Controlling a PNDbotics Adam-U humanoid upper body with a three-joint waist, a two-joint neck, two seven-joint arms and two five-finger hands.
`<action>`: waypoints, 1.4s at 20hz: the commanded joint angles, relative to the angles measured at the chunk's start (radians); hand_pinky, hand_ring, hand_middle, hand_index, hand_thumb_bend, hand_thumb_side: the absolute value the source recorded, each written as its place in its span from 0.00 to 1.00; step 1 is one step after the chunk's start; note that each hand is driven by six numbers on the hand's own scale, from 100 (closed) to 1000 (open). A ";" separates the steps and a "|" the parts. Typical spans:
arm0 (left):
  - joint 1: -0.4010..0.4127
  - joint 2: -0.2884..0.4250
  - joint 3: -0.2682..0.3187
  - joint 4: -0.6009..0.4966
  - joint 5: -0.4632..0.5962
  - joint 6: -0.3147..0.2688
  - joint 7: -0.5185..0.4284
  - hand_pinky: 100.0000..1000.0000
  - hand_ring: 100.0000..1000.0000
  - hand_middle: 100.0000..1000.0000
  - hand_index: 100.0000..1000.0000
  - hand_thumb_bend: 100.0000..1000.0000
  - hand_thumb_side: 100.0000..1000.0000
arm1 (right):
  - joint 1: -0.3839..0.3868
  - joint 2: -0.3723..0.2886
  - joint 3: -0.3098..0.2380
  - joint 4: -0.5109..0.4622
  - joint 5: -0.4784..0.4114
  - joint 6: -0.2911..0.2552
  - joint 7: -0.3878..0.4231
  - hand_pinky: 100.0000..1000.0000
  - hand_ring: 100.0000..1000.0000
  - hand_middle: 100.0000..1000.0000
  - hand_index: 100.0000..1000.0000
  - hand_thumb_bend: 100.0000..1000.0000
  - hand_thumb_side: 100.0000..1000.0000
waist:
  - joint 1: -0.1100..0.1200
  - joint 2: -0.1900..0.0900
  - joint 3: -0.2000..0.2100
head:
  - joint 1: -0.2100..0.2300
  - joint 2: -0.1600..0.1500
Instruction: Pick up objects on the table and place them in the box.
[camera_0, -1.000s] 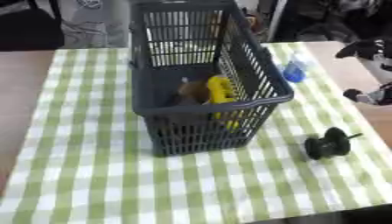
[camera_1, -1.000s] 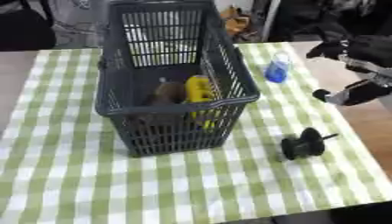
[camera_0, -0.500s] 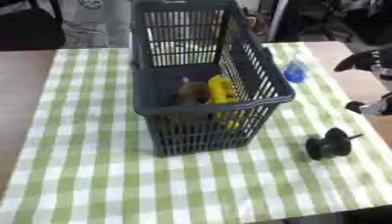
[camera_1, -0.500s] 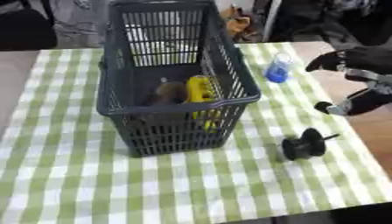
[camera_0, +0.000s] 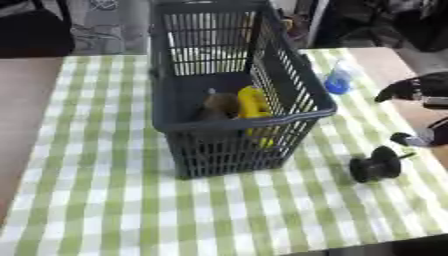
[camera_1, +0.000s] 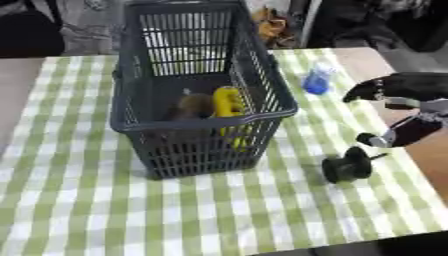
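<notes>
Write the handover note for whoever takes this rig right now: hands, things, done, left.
Right hand: over the table's right edge, fingers and thumb spread, holding nothing.
Left hand: not in view.
Basket: stands mid-table on the green checked cloth.
Done: a yellow object and a brown object lie inside the basket.
Left: the black spool-shaped object lies on the cloth right of the basket, just below the right hand; the blue bottle sits farther back, also right of the basket.
Likely next: the black object, since it is nearest the hand.
</notes>
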 joint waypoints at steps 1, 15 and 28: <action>-0.011 0.028 0.010 -0.013 -0.004 -0.001 0.002 0.43 0.60 0.57 0.74 0.67 0.61 | -0.015 -0.016 0.010 0.025 0.018 -0.017 0.015 0.80 0.84 0.83 0.95 0.29 0.40 | -0.009 0.000 0.002 | -0.003 0.005; -0.012 0.026 0.009 -0.013 0.000 -0.001 0.000 0.43 0.60 0.57 0.74 0.67 0.61 | -0.024 0.034 0.063 0.094 0.047 -0.060 0.066 0.79 0.84 0.82 0.94 0.27 0.42 | -0.009 0.000 0.002 | -0.005 0.005; -0.012 0.023 0.010 -0.014 0.001 -0.002 0.002 0.43 0.60 0.57 0.74 0.67 0.61 | -0.049 0.114 0.056 0.289 0.150 -0.123 0.017 0.78 0.82 0.79 0.90 0.26 0.40 | -0.005 0.002 0.007 | -0.008 0.005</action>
